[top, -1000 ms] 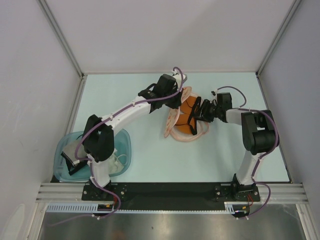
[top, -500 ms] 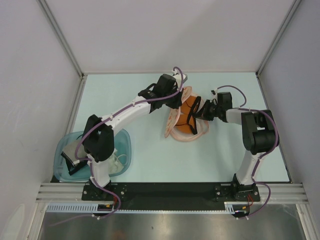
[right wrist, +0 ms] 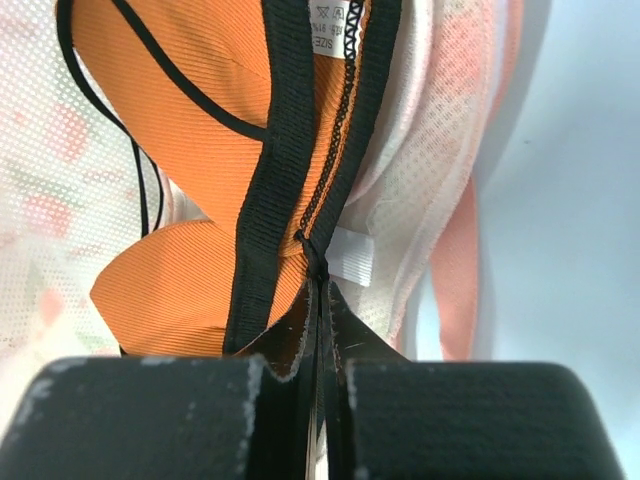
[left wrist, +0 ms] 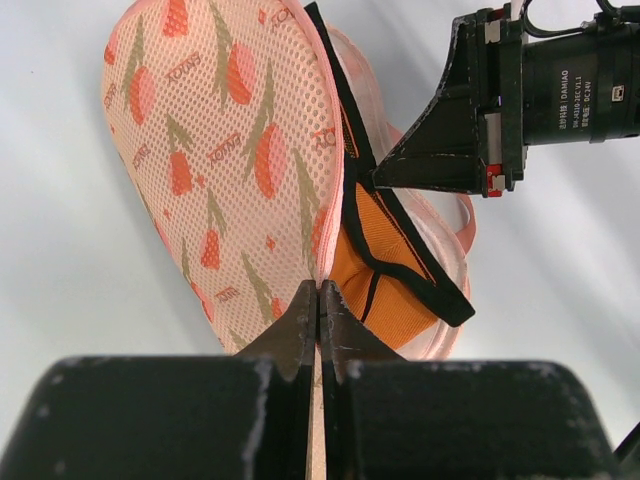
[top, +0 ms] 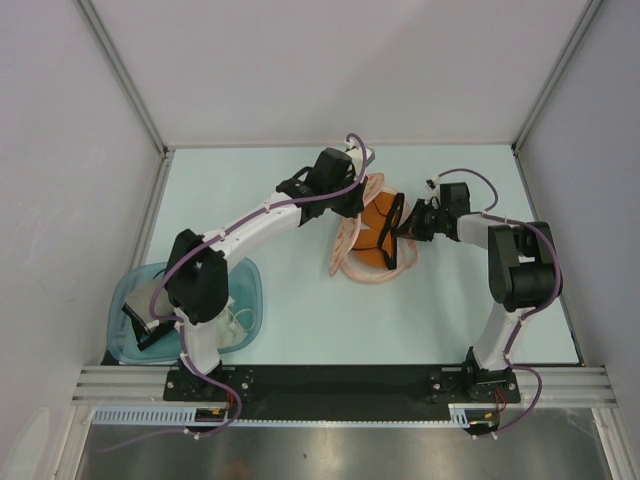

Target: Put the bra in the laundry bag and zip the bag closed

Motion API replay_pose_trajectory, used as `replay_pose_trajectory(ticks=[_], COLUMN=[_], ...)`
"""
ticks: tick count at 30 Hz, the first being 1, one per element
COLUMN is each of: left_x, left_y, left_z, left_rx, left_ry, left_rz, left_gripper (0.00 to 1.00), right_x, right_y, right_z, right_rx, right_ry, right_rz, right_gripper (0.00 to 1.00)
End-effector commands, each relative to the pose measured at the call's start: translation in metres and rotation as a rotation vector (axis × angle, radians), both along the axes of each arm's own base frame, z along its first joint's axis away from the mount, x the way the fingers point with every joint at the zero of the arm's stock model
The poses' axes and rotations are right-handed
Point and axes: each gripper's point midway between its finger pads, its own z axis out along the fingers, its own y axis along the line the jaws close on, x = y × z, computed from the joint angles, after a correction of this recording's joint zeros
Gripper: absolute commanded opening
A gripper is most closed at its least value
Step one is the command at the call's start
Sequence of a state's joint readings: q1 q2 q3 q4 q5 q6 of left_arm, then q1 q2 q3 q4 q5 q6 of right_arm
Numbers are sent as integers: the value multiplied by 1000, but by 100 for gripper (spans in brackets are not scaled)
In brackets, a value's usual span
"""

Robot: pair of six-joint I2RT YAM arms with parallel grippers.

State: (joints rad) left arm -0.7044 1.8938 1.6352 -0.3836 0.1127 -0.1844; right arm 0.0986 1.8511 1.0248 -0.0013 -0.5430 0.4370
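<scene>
— Where is the bra point(left wrist: 388, 292)?
— Partly inside the open laundry bag point(left wrist: 218, 150). Its orange cups lie on the bag's pale lining, and its black band stands up along the bag's right-hand rim.

— Who has hold of what?
— The right claw point(right wrist: 320, 292) is clenched on that black band, next to a small white tag. The left claw point(left wrist: 318, 300) is pinched tight on the edge of the bag's printed flap and holds the flap upright beside the bra.

— Any other container?
— A teal tub point(top: 128, 296), well apart from the bag towards the near left of the surface point(top: 300, 300), with a white garment point(top: 236, 324) in it.

— What has changed in the last second?
— The right claw has drawn back slightly from the bag's middle, towards its right rim. The bag, the flap and the left arm are as they were.
</scene>
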Motion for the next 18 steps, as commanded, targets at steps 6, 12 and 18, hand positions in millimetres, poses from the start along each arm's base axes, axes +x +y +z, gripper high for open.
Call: replay_pose_trajectory(ticks=[6,12,18], left_x=[3,1,-1], left_y=[-3,-11,-21], left_z=[47,48,49], left_rx=[-84,-100,-126], left_ry=[-63,-51,-29], left_rz=[-7,-37,-50], left_gripper=[0,0,0], right_x=[12,14,7], right_y=[-8,-3,-24], right_z=[30,31,43], right_rx=[-28,-6,-51], right_ry=[-95,-82,-68], right_rz=[-14,13,-80], right_gripper=[0,11,44])
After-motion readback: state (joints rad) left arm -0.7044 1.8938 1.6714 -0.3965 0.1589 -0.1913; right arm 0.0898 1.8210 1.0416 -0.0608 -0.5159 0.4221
